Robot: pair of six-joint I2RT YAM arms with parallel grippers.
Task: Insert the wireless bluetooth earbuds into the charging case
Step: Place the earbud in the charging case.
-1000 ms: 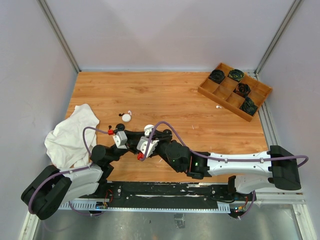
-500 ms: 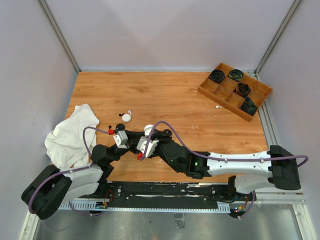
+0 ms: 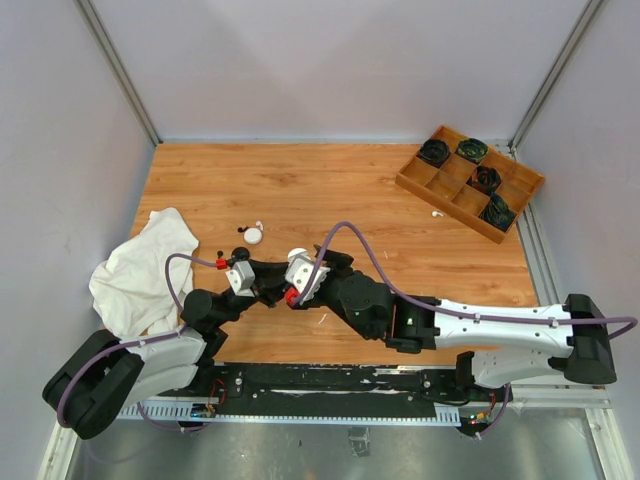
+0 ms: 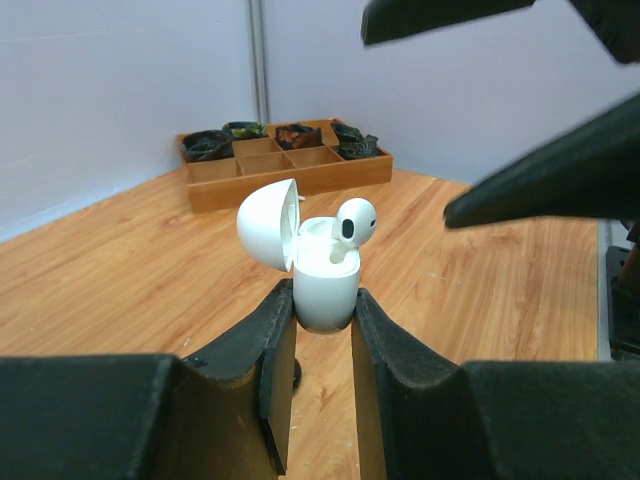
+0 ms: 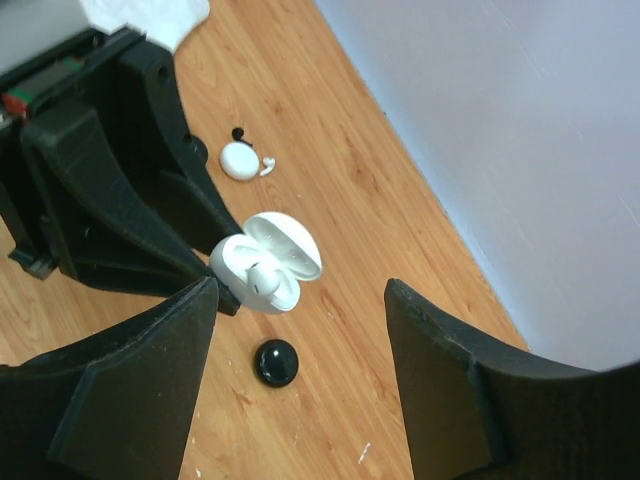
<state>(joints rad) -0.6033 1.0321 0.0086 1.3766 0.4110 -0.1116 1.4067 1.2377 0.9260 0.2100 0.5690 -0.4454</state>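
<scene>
My left gripper [image 4: 323, 300] is shut on the base of the white charging case [image 4: 325, 285], held upright above the table with its lid [image 4: 268, 225] swung open. One white earbud [image 4: 352, 225] sits in the case, its head poking up above the rim. The right wrist view shows the same case [image 5: 262, 262] and earbud [image 5: 262, 278] just beyond my right gripper [image 5: 300, 290], which stands open with nothing between its fingers. From above, the case [image 3: 297, 256] lies between both wrists. A loose white earbud [image 3: 261, 224] and a black one [image 3: 240, 229] lie on the table.
A closed white puck case [image 5: 239, 160] lies past the held case, and a black puck [image 5: 275, 362] rests on the wood below it. A crumpled white cloth [image 3: 145, 270] is at the left. A wooden divided tray [image 3: 470, 180] stands far right, with a small white piece [image 3: 437, 213] beside it.
My right gripper has opened and its wrist has shifted slightly up and right in the top view. The left arm and the case have not moved.
</scene>
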